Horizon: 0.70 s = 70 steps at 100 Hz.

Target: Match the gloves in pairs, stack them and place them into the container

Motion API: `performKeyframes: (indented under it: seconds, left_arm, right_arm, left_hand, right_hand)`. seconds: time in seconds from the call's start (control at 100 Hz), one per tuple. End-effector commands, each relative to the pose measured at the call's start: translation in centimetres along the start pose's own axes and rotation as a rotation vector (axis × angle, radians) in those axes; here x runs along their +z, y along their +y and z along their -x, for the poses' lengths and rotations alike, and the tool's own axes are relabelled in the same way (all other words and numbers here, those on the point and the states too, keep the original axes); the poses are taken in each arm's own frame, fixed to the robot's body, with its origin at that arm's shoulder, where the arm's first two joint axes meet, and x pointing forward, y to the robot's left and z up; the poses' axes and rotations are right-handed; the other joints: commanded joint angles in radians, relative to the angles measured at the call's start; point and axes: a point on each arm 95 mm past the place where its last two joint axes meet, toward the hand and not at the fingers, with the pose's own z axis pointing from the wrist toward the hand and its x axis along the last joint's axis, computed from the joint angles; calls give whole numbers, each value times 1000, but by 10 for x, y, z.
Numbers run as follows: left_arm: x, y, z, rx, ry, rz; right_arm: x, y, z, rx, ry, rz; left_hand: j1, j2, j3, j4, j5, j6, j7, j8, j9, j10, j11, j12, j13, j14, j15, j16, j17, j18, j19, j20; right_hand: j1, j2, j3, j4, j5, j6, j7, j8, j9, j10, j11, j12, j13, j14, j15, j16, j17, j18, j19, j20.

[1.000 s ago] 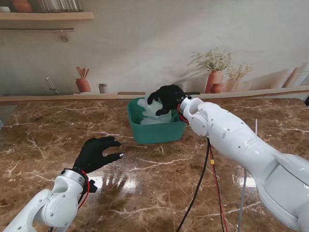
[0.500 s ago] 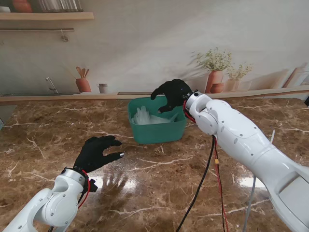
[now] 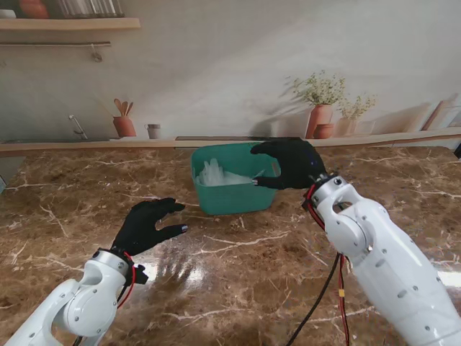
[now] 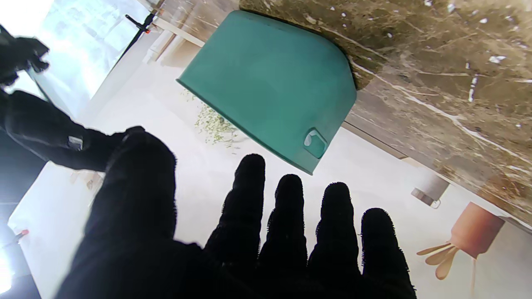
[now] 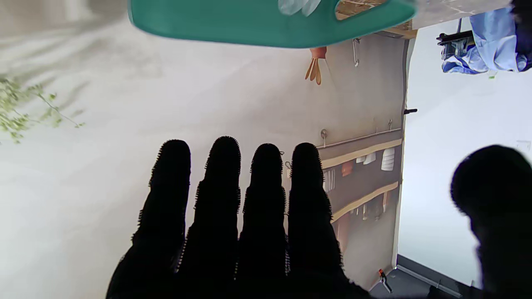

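A green container [image 3: 233,193] stands at the middle of the marble table, with pale translucent gloves [image 3: 216,174] lying inside it. My right hand [image 3: 292,163] hovers open at the container's right rim, fingers spread and empty. The right wrist view shows its fingers [image 5: 232,199] apart, the container's rim [image 5: 249,25] and a bit of the gloves [image 5: 297,6] past them. My left hand [image 3: 146,225] hangs open over the table, nearer to me and left of the container. In the left wrist view its fingers [image 4: 286,224] are spread before the container's wall [image 4: 270,87].
The marble table [image 3: 238,259] stretches around the container. A wooden ledge [image 3: 86,146] runs along the back wall. My right arm [image 3: 382,267] crosses the table's right side with cables [image 3: 338,295] hanging under it.
My right hand let go of the gloves, which now lie in the container. It has drawn back out of the container toward the right and nearer to me. The left hand has barely moved.
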Motion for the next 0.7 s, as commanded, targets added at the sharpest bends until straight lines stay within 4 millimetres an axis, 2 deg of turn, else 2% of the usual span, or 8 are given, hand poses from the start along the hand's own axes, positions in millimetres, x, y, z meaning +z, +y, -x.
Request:
performKeyframes:
  seconds: [0.0,0.21,0.33,0.44,0.59,0.69]
  left_arm:
    - [-1,2,-3,-4,17,0]
    - [0,3,-11,-32,69,-13]
    - [2,6,-15,-52,89,-9]
    - [3,9,-18,-63,109,-5]
    - [7,11,-21,-89,133,-17]
    - [8,12,-22,-93,140,-21]
  right_arm:
    - [-24,-27,-2,42,-25,-44]
    - [-75,-56,-11,168,-128,-1]
    - [-95,-71,-13,212,-163,1]
    - [-110,-80,-15,239,-183,-8]
    - [-123,-86,-17,291,-200,5]
    - [-125,-85,-17,317,-196,9]
  left_hand:
    - [-24,56,-51,34,-59,10,-46,-24,-46,-23,-17,-13,-52,-49,-32,-23,8,-68,-35,-46]
    - [-98,122,-77,38,-112,16,-84,-43,-80,-35,-34,-22,-67,-54,-34,-32,11,-58,-15,-55]
    - [-130,151,-79,42,-128,16,-96,-51,-97,-38,-43,-27,-77,-58,-40,-37,10,-64,-3,-59]
    - [-160,174,-80,45,-146,12,-106,-56,-118,-44,-51,-31,-90,-67,-47,-43,9,-75,-2,-68]
    - [-197,197,-82,47,-171,5,-117,-63,-151,-58,-63,-39,-119,-93,-65,-55,11,-97,-15,-88]
    - [-202,197,-79,49,-179,7,-122,-67,-156,-61,-64,-40,-122,-96,-68,-59,14,-101,-17,-96]
  right_hand:
    - [-67,40,-3,44,-40,34,-36,-27,-30,27,-26,-38,-42,-12,-18,-37,-14,-42,-39,-46]
    - [-117,120,-23,49,-88,86,-66,-54,-78,63,-41,-68,-87,5,-28,-57,-46,-48,-57,-81]
    - [-160,242,-77,56,-218,140,-174,-115,-156,77,-61,-110,-147,2,-41,-81,-82,-59,-78,-122]
    - [-190,312,-108,56,-286,206,-219,-134,-188,106,-71,-126,-167,13,-45,-88,-95,-57,-86,-133]
    - [-183,326,-124,54,-263,208,-206,-134,-183,112,-72,-134,-176,20,-47,-92,-104,-49,-91,-139]
    - [-174,324,-130,54,-250,197,-190,-129,-178,109,-71,-137,-178,18,-46,-94,-106,-52,-91,-142]
